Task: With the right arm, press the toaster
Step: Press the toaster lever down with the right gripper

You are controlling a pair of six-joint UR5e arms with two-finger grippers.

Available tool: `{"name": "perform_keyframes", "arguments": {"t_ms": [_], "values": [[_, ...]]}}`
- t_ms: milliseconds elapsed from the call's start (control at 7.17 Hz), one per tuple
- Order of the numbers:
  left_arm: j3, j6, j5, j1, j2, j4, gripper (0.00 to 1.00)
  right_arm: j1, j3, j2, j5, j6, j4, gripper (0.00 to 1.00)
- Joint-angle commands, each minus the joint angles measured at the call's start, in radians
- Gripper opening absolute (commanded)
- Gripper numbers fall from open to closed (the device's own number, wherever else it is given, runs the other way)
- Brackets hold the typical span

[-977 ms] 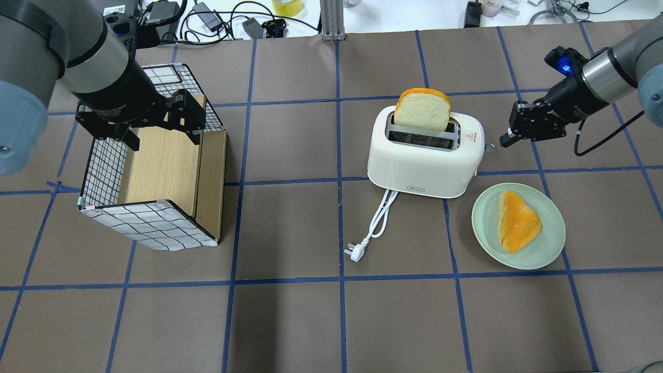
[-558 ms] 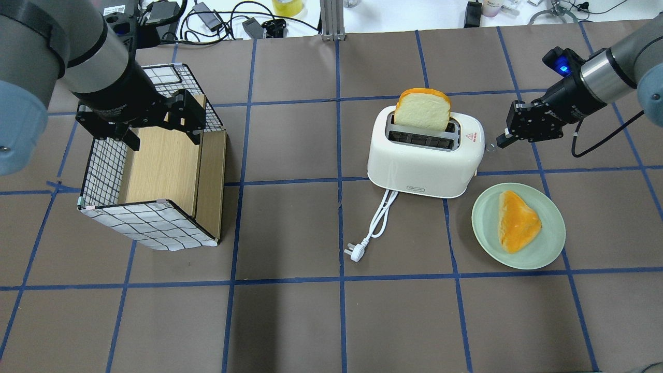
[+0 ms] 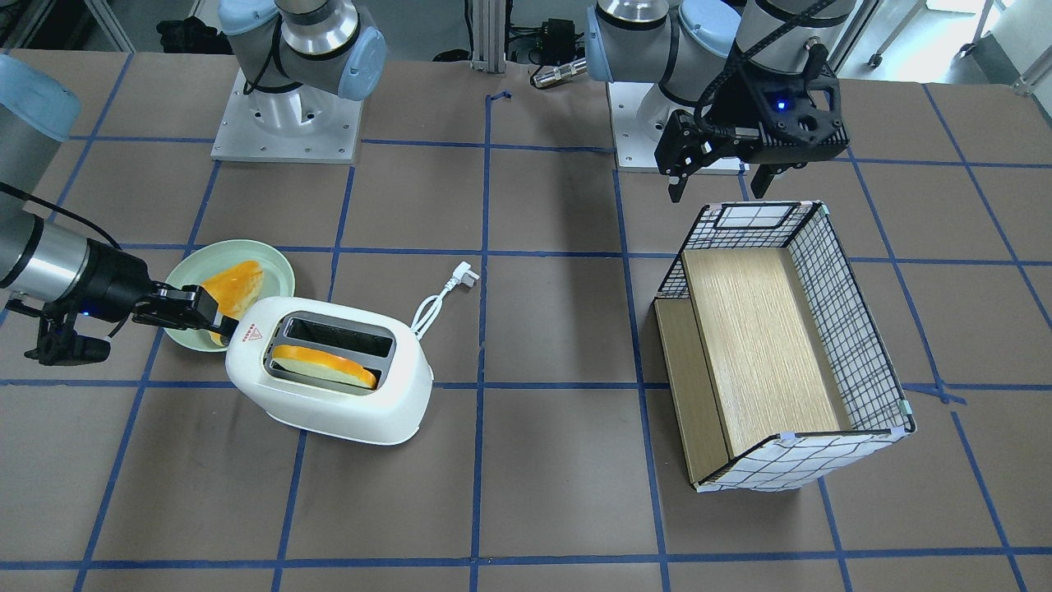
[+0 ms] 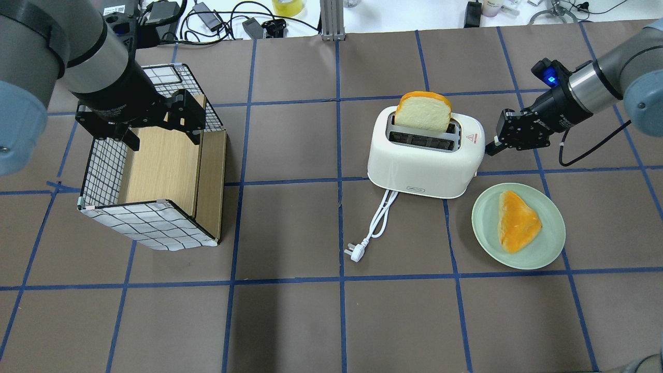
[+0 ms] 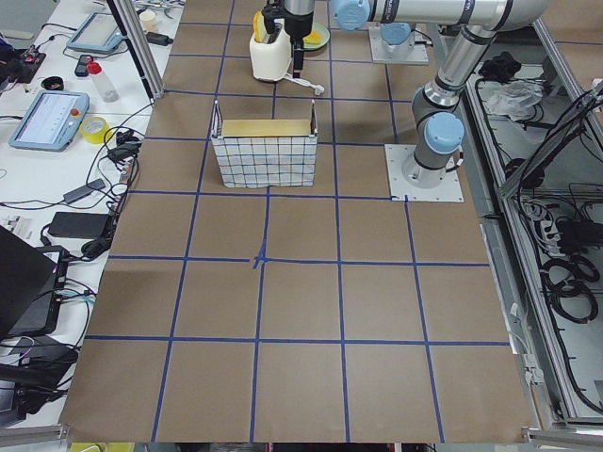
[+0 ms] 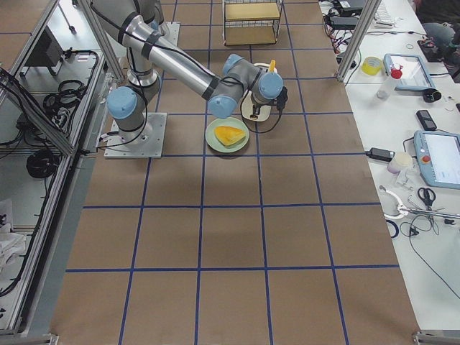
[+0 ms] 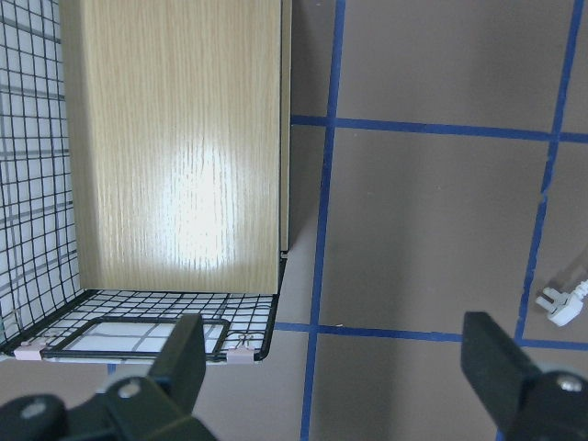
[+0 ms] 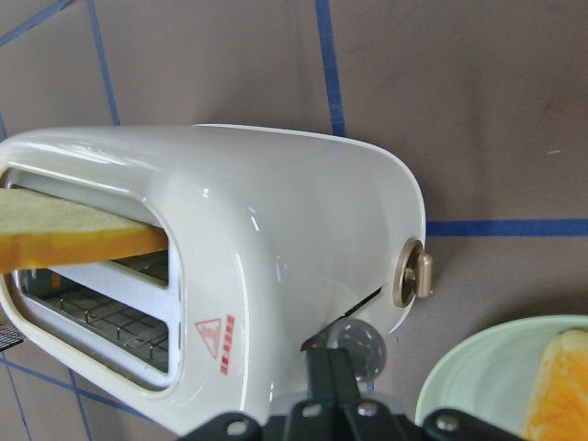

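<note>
The white toaster (image 4: 422,160) stands right of the table's middle with a bread slice (image 4: 423,111) upright in its far slot. My right gripper (image 4: 489,150) is shut and empty, and its tips touch the toaster's right end. In the right wrist view the shut fingers (image 8: 329,367) meet a clear lever knob (image 8: 356,344) on the end of the toaster (image 8: 276,211), below the red triangle sticker (image 8: 216,335). In the front-facing view the right gripper (image 3: 222,327) is at the toaster's (image 3: 329,403) end. My left gripper (image 4: 163,132) hangs open over the basket.
A green plate (image 4: 549,243) with a second bread slice (image 4: 518,220) lies just in front of the right gripper. The toaster's white cord and plug (image 4: 353,254) trail toward the front. A wire basket (image 4: 150,223) with a wooden shelf lies on its side at the left.
My right gripper has moved left and slightly down until its tips reach the toaster's right end. The bread's top looks a touch lower. The left arm has not moved.
</note>
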Motion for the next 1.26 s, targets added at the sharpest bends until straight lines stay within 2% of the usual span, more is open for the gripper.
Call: {"name": "perform_keyframes", "arguments": {"t_ms": [0,1116], "values": [[0.000,0.000,0.001,0.000,0.001,0.000,1.00,0.000,0.010,0.019,-0.002,-0.002,-0.006,0.00],[0.000,0.000,0.001,0.000,0.000,0.000,1.00,0.000,0.010,0.082,-0.006,-0.002,-0.028,0.00]]}}
